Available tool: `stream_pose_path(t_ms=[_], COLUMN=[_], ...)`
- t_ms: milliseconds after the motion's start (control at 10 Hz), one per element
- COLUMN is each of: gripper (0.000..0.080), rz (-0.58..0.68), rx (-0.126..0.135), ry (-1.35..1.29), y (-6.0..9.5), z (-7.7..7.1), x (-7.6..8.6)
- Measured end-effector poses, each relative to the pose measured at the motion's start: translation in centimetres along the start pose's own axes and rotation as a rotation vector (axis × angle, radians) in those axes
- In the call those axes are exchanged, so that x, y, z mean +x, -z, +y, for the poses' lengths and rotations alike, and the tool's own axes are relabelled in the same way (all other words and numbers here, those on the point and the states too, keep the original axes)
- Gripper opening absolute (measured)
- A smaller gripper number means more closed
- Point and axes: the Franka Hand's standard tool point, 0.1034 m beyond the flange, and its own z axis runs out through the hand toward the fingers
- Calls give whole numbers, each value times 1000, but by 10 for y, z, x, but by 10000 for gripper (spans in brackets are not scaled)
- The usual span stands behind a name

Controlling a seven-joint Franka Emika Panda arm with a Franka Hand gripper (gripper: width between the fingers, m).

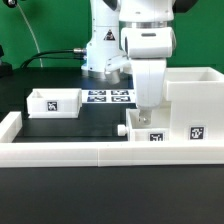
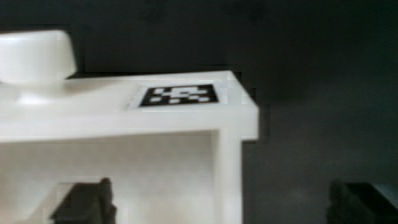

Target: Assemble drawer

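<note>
the small white tray (image 1: 150, 128) (image 2: 125, 130) has a round knob (image 2: 36, 55) and a black-and-white square tag (image 2: 178, 96) near one corner, and it lies on the black tabletop (image 1: 90, 118) just beside the tall white box (image 1: 195, 95), at the exterior view's right. the pincer (image 1: 147, 112) (image 2: 222, 205) hangs right above this tray with its fingers (image 2: 80, 205) wide apart, the tray's tagged corner between them.

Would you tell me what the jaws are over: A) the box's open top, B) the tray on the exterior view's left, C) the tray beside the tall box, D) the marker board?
C: the jaws hang open over the tray beside the box, and the wrist view shows its knob and tag close beneath them.
</note>
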Motion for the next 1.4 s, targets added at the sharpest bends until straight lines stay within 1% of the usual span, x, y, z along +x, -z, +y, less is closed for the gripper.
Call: stream_pose_path(t_ms=[100,200,300,400,500,600,700,800,900,1000,1200,1400], gripper=[635,645,645,645,649,649,649,649,649,649,649,649], rz=[-5,-10,-16,-22,-26,-26,-24,-24,-20,-7,82,168], rx=[2,-2,-7,-10,-4,2,2,3,8,22,37,50], ry=[0,-1,11,32,45,43,42,46,65,85,102,81], y=[7,15,23,27,25,21,21,21,17,5,-8,-17], z=[2,4,7,9,8,7,7,6,6,8,13,10], x=[-2,-8,-20,-34,-49,-56,-56,-59,-61,-67,-77,-79])
